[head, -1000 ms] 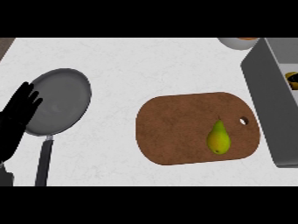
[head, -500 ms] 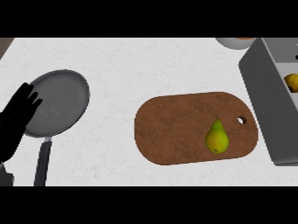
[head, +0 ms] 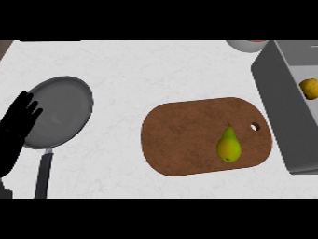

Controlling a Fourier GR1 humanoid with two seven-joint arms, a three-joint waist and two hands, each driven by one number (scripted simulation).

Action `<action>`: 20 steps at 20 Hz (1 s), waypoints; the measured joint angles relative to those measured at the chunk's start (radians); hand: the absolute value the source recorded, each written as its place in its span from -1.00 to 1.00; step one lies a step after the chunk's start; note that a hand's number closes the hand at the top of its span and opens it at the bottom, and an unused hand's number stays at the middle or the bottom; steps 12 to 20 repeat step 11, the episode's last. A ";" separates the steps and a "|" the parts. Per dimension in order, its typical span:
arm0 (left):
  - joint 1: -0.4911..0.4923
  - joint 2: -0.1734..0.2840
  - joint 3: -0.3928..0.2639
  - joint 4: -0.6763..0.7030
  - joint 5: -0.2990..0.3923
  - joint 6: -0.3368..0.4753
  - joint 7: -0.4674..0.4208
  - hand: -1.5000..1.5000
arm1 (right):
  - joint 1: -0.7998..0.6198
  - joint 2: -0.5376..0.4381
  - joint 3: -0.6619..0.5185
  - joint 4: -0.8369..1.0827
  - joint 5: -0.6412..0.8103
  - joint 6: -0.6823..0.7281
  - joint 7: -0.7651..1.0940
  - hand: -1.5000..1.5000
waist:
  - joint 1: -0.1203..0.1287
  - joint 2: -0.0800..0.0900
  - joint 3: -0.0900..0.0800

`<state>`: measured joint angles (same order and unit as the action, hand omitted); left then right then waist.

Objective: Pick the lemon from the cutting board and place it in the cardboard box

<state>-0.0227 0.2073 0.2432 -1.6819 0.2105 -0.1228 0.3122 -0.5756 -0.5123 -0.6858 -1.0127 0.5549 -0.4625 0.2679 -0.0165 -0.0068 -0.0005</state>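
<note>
Overhead, white counter (head: pixel 154 70); left hand (head: pixel 13 130) open, empty, beside grey pan (head: pixel 58 112).

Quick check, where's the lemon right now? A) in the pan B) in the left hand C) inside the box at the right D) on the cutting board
C: the lemon lies inside the grey box at the right edge; only a pear is on the cutting board.
</note>
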 measured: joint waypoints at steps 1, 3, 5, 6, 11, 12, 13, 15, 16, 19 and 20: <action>0.005 -0.011 -0.010 -0.004 -0.012 0.009 -0.004 0.00 | 0.034 0.004 -0.008 -0.043 -0.024 0.015 0.001 -1.00 | 0.000 0.000 0.000; 0.009 -0.012 -0.006 0.008 -0.010 0.001 -0.019 0.00 | 0.104 0.000 -0.024 -0.139 -0.070 0.067 0.019 -1.00 | -0.001 0.000 0.000; 0.006 -0.007 0.001 0.014 -0.007 -0.005 -0.025 0.00 | 0.162 -0.011 -0.036 -0.194 -0.113 0.109 0.017 -1.00 | 0.003 0.002 0.000; 0.003 -0.004 0.003 0.013 -0.004 -0.006 -0.018 0.00 | 0.197 -0.014 -0.046 -0.231 -0.135 0.133 0.019 -1.00 | 0.003 0.002 0.000; 0.001 -0.010 -0.002 -0.003 -0.004 -0.006 -0.002 0.00 | 0.308 -0.035 -0.080 -0.304 -0.221 0.191 -0.005 -1.00 | 0.010 0.004 0.000; 0.001 -0.010 -0.002 -0.003 -0.004 -0.006 -0.002 0.00 | 0.308 -0.035 -0.080 -0.304 -0.221 0.191 -0.005 -1.00 | 0.010 0.004 0.000; 0.001 -0.010 -0.002 -0.003 -0.004 -0.006 -0.002 0.00 | 0.308 -0.035 -0.080 -0.304 -0.221 0.191 -0.005 -1.00 | 0.010 0.004 0.000; 0.001 -0.010 -0.002 -0.003 -0.004 -0.006 -0.002 0.00 | 0.308 -0.035 -0.080 -0.304 -0.221 0.191 -0.005 -1.00 | 0.010 0.004 0.000; 0.001 -0.010 -0.002 -0.003 -0.004 -0.006 -0.002 0.00 | 0.308 -0.035 -0.080 -0.304 -0.221 0.191 -0.005 -1.00 | 0.010 0.004 0.000; 0.001 -0.010 -0.002 -0.003 -0.004 -0.006 -0.002 0.00 | 0.308 -0.035 -0.080 -0.304 -0.221 0.191 -0.005 -1.00 | 0.010 0.004 0.000; 0.001 -0.010 -0.002 -0.003 -0.004 -0.006 -0.002 0.00 | 0.308 -0.035 -0.080 -0.304 -0.221 0.191 -0.005 -1.00 | 0.010 0.004 0.000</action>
